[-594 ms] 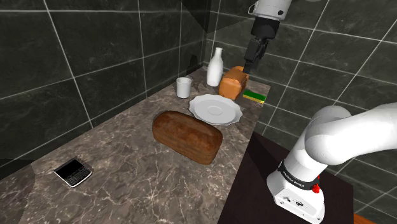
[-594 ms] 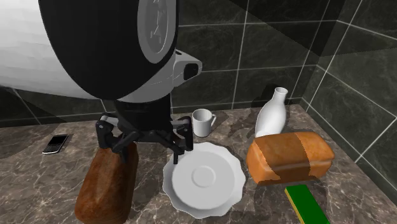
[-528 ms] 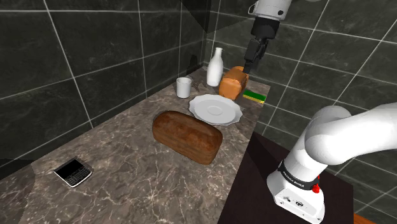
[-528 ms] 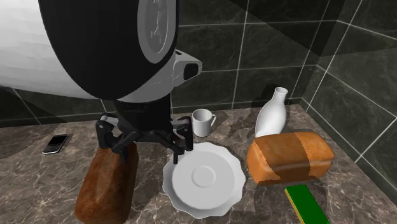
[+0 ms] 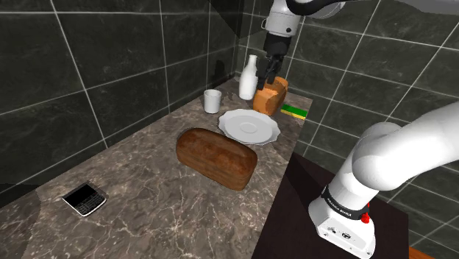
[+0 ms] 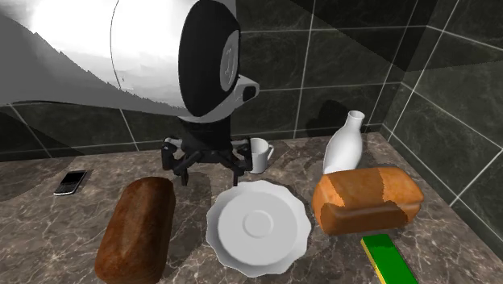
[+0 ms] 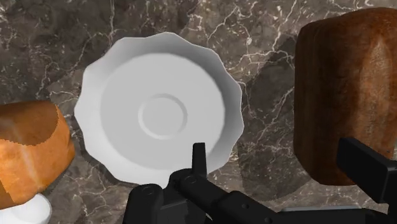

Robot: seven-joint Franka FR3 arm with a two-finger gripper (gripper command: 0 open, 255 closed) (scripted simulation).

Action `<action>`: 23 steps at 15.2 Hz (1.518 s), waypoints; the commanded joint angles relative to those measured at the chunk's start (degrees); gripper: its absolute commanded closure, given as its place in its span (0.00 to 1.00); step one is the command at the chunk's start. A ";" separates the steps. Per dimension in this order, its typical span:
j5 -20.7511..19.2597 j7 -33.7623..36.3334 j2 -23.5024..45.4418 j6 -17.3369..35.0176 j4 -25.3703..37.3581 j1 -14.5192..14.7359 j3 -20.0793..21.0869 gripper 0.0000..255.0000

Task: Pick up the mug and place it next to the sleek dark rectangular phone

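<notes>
A small white mug stands near the tiled wall at the far end of the marble counter. The dark phone lies flat at the counter's other end, far from the mug. My black gripper hangs open in the air above the counter, between the plate and the mug, holding nothing. From the wrist, its fingers stand wide apart over the plate's edge and the dark loaf.
A white scalloped plate sits mid-counter beside a dark brown loaf. A lighter loaf, a white bottle and a green-yellow sponge crowd the corner.
The arm has swung toward the shoulder view's left, carrying the gripper away from over the space between the dark loaf and the plate toward the mug. The fingers stay open; no object has moved.
</notes>
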 commanded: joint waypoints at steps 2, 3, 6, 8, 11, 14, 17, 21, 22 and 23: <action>-0.62 -0.01 6.50 4.37 2.39 -0.10 0.37 0.00; -0.86 -0.01 8.62 5.69 3.25 -0.15 0.46 0.00; -1.63 0.08 15.07 9.29 6.27 -0.30 0.72 0.00; -2.21 0.22 19.41 11.35 8.66 -0.40 0.86 0.00; -3.17 0.50 25.96 13.93 12.80 -0.53 1.04 0.00; -4.21 0.86 32.54 15.86 17.62 -0.61 1.12 0.00; -5.29 1.24 39.18 17.14 23.13 -0.60 1.11 0.00; -6.68 1.70 48.19 17.78 31.70 -0.45 0.93 0.00; -7.01 1.79 50.49 17.75 34.09 -0.40 0.85 0.00; -7.32 1.86 52.82 17.63 36.59 -0.33 0.76 0.00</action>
